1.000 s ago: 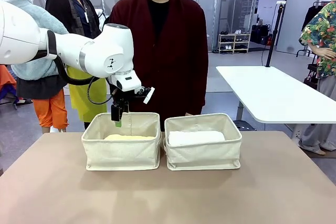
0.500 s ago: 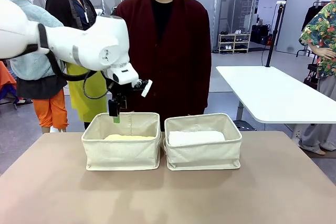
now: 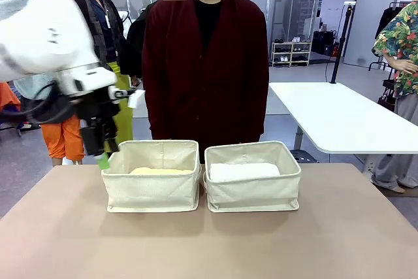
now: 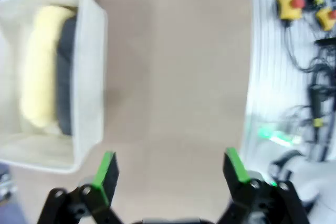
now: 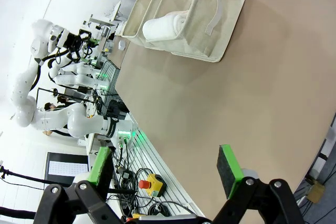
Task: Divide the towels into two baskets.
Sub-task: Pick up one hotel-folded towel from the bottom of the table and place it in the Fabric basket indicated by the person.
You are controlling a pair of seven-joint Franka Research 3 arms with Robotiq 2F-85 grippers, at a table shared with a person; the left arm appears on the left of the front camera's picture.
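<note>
Two matching cream canvas baskets side by side near the far edge of the tan table (image 3: 65, 240), touching or nearly so: left basket (image 3: 151, 191) in front of the left arm, right basket (image 3: 253, 191) beside it. In the left one, a pale yellow terry towel roll (image 4: 39, 69) with a dark grey terry towel roll (image 4: 65, 77) pressed against its side; both lying flat, long axes parallel to the basket's long walls, running left to right across the table. In the right one, a white terry towel roll (image 3: 243, 171) lying the same way, ends toward the short walls; whether a pink roll sits behind it, cannot tell. Seemingly nothing left on the bare table to sort.

Left gripper (image 3: 101, 151) just outside the left basket's outer short wall, above the table, fingers (image 4: 106, 174) spread wide and holding nothing. From there, yellow and grey rolls off to one side across the basket wall, their long axes roughly in line with the fingers' reach in the wrist view. Left arm clearly the nearer one.

Right gripper (image 5: 168, 174) well apart from both baskets, over the near side of the table, fingers (image 5: 229, 169) spread wide and empty; right basket (image 5: 197, 17) far ahead, white roll (image 5: 165, 24) showing one end
</note>
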